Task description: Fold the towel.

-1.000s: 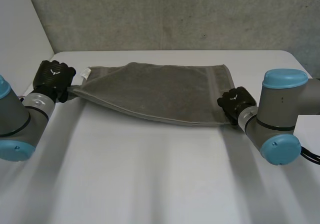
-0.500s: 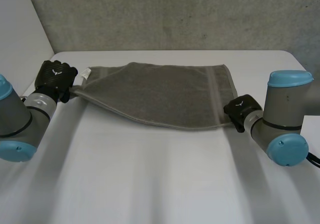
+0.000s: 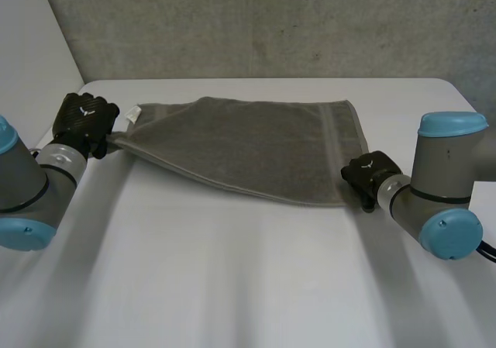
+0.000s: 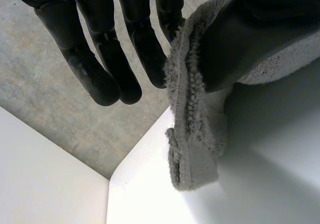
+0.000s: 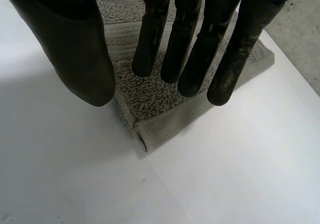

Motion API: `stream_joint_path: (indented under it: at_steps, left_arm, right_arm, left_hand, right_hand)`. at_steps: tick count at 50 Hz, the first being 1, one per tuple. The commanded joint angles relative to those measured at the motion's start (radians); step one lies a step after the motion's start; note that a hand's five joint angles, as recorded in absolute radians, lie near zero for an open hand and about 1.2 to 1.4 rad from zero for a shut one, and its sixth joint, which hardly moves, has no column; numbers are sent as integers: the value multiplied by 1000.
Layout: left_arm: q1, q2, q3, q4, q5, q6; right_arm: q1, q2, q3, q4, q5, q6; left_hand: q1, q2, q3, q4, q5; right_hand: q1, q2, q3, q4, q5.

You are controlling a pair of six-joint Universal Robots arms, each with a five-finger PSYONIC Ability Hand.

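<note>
Towel lengthwise across table

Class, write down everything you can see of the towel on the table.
The towel is grey terry cloth with a flat woven band near its right end and a small white tag at the left. It lies spread on the white table. The left robot hand pinches its left corner; the right robot hand, fingers straight, is over its near right corner, which lies flat.
</note>
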Motion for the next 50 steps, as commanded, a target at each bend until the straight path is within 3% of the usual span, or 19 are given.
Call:
stream_joint_path:
  at_steps: [1,9,11,13,26,31,36,43,50]
  left_arm:
    - [-2,0,0,0,-1,0]
    - [-4,0,0,0,-1,0]
    - [-2,0,0,0,-1,0]
    - [-2,0,0,0,-1,0]
    - [-10,11,-3,-21,-2,-5]
    - [-14,35,-15,-71,1,-18]
    - [-8,112,-73,-80,8,-17]
    - [-4,198,-146,-86,13,-14]
    - [4,239,-218,-83,74,-9]
  right_arm:
    - [-2,2,-4,-3,1,-3]
    - [-2,13,-7,-8,7,-3]
    - [-3,13,-13,-23,11,0]
    - [-5,13,-14,-38,14,1]
    - [-37,-4,-19,-40,1,102]
    - [-48,-83,-5,-5,-68,143]
    - [-97,-193,16,139,-154,160]
    - [-148,-312,105,218,-173,137]
    - [-185,-365,196,198,-188,68]
  left_hand:
    - [-56,-124,-154,-118,-271]
    - [-56,-124,-154,-118,-271]
    - [-56,-124,-154,-118,-271]
    - [-56,-124,-154,-118,-271]
    - [-56,-124,-154,-118,-271]
    - [-56,-124,-154,-118,-271]
    - [-56,-124,-154,-118,-271]
    - [-56,-124,-154,-118,-271]
    - [-56,-124,-154,-118,-271]
  right_hand:
    - [-4,-30,-13,-18,1]
    - [119,94,110,105,125]
    - [490,464,481,476,495]
    - [537,512,528,524,543]
    - [538,513,529,524,543]
    - [538,513,529,524,543]
    - [538,513,529,524,543]
    - [538,513,529,524,543]
    - [538,513,529,524,543]
